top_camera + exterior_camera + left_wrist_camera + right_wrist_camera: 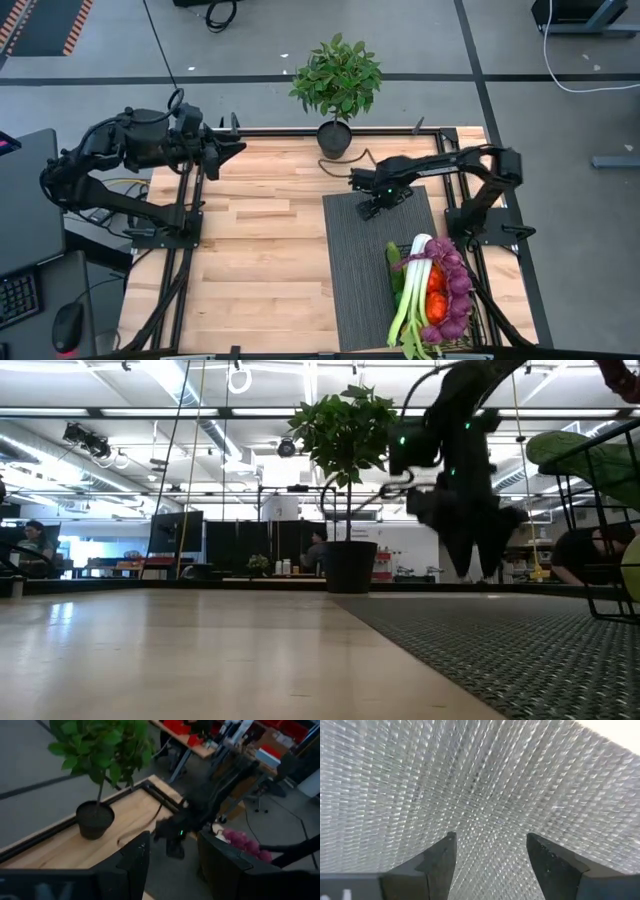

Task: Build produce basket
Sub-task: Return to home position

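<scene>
Wooden table (260, 250), high view: the basket (478, 310) stands at the near right corner on the grey mat (360, 280), heaped with leek (415, 290), red onions and other produce. Nothing lies loose, so filling looks complete. The left gripper (238, 142) sits by the far left corner.

Low view: the right gripper (470, 565) hangs above the mat's far end; parking it seems all that remains.

Wrist views: both grippers gape, holding nothing.

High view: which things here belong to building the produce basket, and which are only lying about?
For the job: basket, holding leek, red onions, cucumber and red pieces; right tool, open above the grey mat's far end; left tool, open over the table's far left part.
Only lying about: potted plant, grey mat, table.
</scene>
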`<state>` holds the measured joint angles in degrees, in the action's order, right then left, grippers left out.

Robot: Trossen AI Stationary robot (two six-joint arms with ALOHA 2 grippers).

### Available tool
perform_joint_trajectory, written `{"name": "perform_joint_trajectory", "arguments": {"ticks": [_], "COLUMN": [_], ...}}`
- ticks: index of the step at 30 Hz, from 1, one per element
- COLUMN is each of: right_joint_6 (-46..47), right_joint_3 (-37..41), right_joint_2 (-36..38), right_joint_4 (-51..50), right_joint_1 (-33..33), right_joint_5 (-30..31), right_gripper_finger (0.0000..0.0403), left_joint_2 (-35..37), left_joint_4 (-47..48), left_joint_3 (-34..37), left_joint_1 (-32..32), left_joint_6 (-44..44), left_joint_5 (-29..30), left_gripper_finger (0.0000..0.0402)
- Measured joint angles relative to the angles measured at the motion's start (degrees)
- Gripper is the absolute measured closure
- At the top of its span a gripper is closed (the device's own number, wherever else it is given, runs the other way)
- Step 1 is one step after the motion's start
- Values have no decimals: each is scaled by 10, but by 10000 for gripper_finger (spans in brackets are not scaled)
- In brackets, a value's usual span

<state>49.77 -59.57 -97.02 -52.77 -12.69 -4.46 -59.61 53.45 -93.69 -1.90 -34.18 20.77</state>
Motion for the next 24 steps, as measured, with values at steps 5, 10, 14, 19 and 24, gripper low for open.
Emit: {"name": "perform_joint_trajectory", "arguments": {"ticks": [5,10,14,19,24], "right_joint_6": [4,8,0,-42,-64], "right_joint_3": [-2,-3,-3,-3,-4], "right_joint_2": [69,136,173,220,269], "right_joint_4": [-13,-27,-67,-56,-36], "right_joint_1": [4,3,3,8,19], "right_joint_5": [8,39,60,43,40], "right_gripper_finger": [157,157,157,158,166], "left_joint_2": [-7,-10,-10,10,87], "left_joint_4": [35,85,138,177,94], "left_joint_3": [0,0,0,55,212], "left_joint_1": [-17,-41,-57,-64,-62], "left_joint_6": [3,13,21,33,-2], "left_joint_5": [-40,-41,-41,-30,-58], "left_gripper_finger": [230,230,230,241,309]}}
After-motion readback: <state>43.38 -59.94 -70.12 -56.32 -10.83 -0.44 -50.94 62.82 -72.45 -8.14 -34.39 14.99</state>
